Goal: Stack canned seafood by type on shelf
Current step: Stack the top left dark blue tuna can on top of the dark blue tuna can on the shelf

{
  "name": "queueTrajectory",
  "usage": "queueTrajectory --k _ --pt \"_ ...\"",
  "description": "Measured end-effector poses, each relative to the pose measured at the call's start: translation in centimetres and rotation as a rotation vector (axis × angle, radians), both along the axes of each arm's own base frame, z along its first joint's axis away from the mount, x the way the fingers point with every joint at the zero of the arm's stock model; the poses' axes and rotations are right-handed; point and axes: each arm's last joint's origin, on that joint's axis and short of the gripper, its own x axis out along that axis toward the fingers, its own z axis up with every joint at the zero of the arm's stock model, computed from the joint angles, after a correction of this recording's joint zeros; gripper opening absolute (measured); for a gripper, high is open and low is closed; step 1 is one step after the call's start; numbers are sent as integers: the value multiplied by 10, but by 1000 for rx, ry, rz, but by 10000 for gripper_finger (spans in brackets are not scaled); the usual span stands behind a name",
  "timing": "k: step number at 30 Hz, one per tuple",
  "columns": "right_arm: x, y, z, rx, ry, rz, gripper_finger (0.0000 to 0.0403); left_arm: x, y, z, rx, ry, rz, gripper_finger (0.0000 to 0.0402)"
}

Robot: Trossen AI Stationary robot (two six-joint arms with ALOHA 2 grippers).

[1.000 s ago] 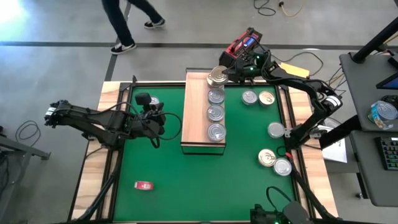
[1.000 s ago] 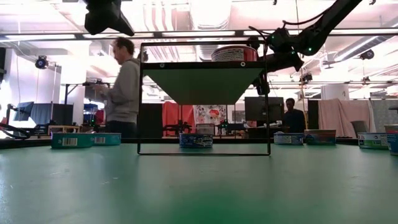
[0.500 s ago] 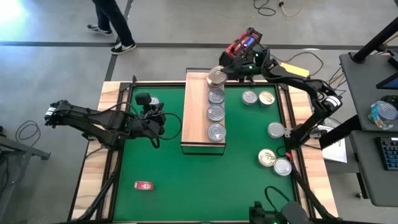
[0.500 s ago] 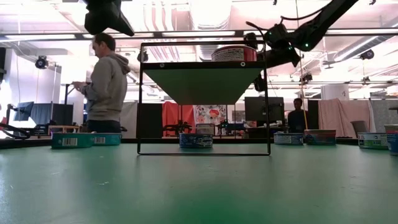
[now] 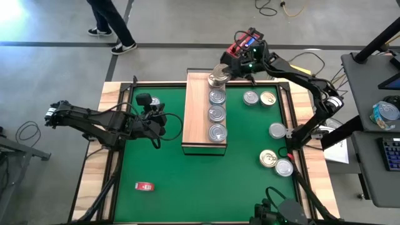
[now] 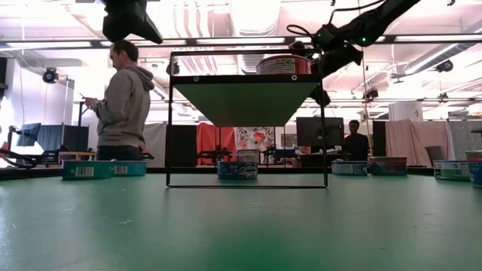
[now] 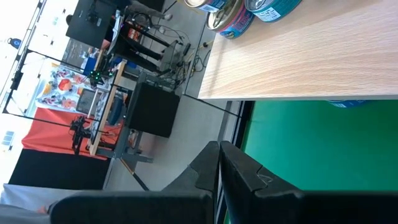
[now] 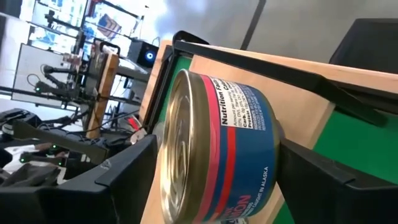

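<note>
Because the row is filling toward twelve o'clock on the shelf [image 5: 199, 134], the right gripper [image 5: 229, 67] brackets a gold-lidded can [image 5: 218, 76] there, jaws spread; whether gripped or released, cannot tell; left gripper [image 5: 157, 123] clenched, idle at nine o'clock.

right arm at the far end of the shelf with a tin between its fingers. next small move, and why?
Probably keep the right gripper at the tin and ease it squarely onto the can beneath. In the right wrist view its fingers stand apart on either side of the red-and-blue tin, which seems to be on or just over another can at the far end of the row, off-centre. So it looks not yet squarely stacked; it needs aligning before retreating.
</note>
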Motion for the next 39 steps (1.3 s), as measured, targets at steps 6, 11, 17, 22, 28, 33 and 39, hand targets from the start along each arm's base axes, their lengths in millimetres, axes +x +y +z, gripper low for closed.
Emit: queueTrajectory --k 6,11,17,22,28,33,39 --pt "0 0 -1 -8 14 -6 304 0 0 0 0 0 0 0" --pt "2 3 -3 -30 48 -7 311 0 0 0 0 0 0 0" --pt "6 6 -3 -43 51 11 307 0 0 0 -1 0 0 0" --pt "7 7 -3 -54 52 21 305 0 0 0 -1 -2 1 0" --pt "10 9 -3 -97 61 29 313 0 0 0 -4 -6 3 0" --pt "12 11 -3 -103 64 38 305 0 0 0 -4 -6 3 0" --pt "12 11 -3 -68 58 21 293 0 0 0 -6 -9 4 0"
